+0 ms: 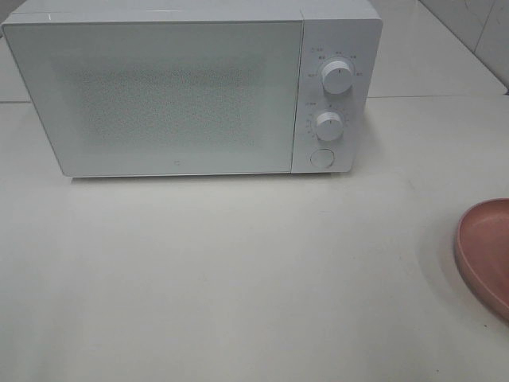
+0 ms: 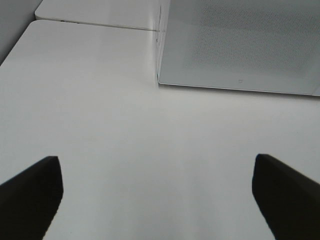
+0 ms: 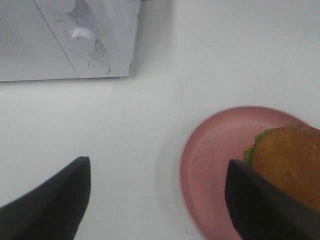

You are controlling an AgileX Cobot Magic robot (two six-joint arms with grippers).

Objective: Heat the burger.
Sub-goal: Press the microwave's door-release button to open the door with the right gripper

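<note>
- Left tool [image 2: 155, 165]: jaws wide, holding nothing; open counter [image 1: 238, 270] runs to microwave [image 1: 159, 95] door, shut.
- Right tool [image 3: 159, 165]: wide, holding nothing; burger [image 3: 290, 160] on pink plate [image 3: 215, 145] just beside it.

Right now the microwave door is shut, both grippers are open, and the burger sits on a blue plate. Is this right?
Not quite. The plate is pink, not blue; the right wrist view shows it under the burger. The rest holds: the microwave door is shut, and the left gripper and right gripper are open.
</note>
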